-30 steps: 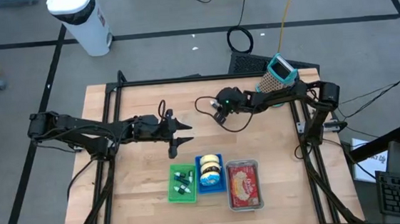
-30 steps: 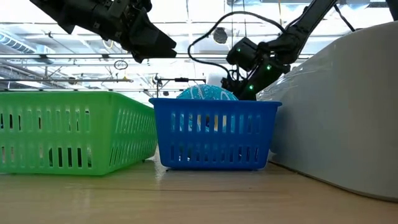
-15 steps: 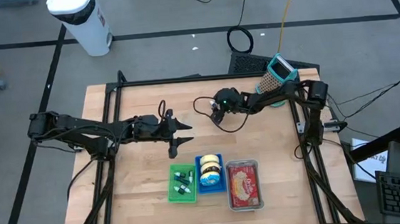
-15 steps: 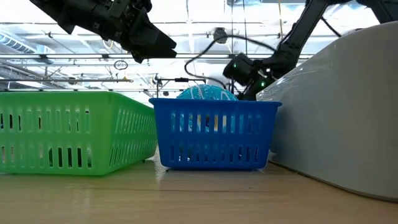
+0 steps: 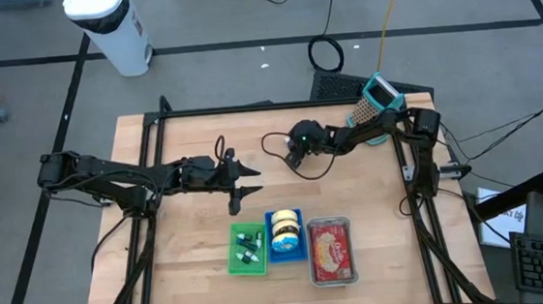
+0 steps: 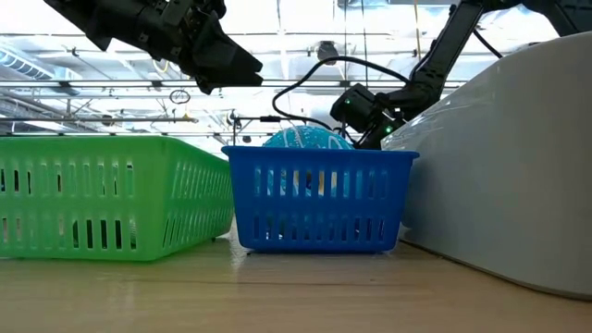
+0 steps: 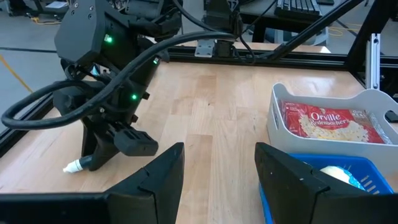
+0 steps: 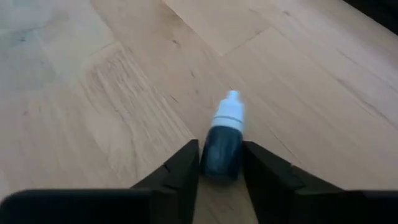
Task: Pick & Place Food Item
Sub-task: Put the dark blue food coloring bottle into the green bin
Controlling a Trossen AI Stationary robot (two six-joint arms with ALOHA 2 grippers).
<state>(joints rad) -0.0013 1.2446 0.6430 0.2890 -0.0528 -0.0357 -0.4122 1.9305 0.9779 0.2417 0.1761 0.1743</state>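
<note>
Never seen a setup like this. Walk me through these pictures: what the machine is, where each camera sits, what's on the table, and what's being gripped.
Two dark robot arms work at a wooden table. One camera looks straight down, one sits at table height, and one rides on each wrist.

Near the front edge stand three baskets in a row: a green basket with small bottles, a blue basket with three donuts, and a white tray holding a popcorn packet.

The left gripper hangs open above the table, holding nothing. The right gripper is low at the back of the table with its fingers on either side of a small dark bottle with a white cap, which lies on the wood. The fingers appear closed on it.
</note>
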